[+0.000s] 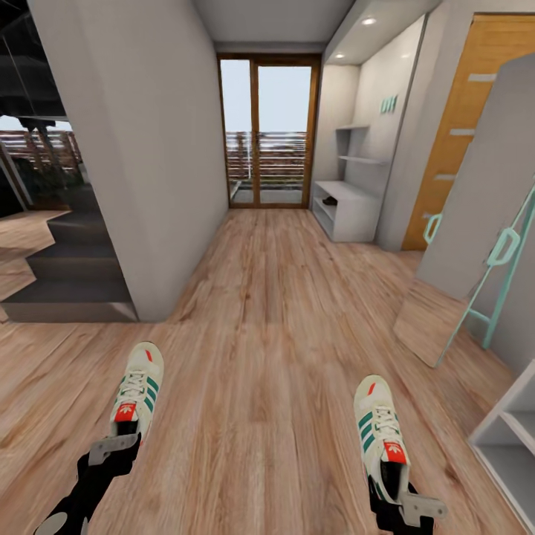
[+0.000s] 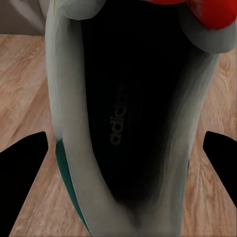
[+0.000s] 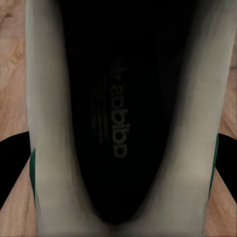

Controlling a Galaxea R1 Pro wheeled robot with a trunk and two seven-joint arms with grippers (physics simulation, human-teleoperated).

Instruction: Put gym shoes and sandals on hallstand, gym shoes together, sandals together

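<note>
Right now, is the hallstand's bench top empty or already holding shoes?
Empty: one small dark item sits on the shelf beneath the hallstand bench top, too far away to identify. Both gym shoes are at the grippers, left and right.

Ahead of me a grey wall stands at left, dark steps beside it. Glazed wood-framed doors close the far end, daylight behind. At right I see an orange door and a leaning mirror.
</note>
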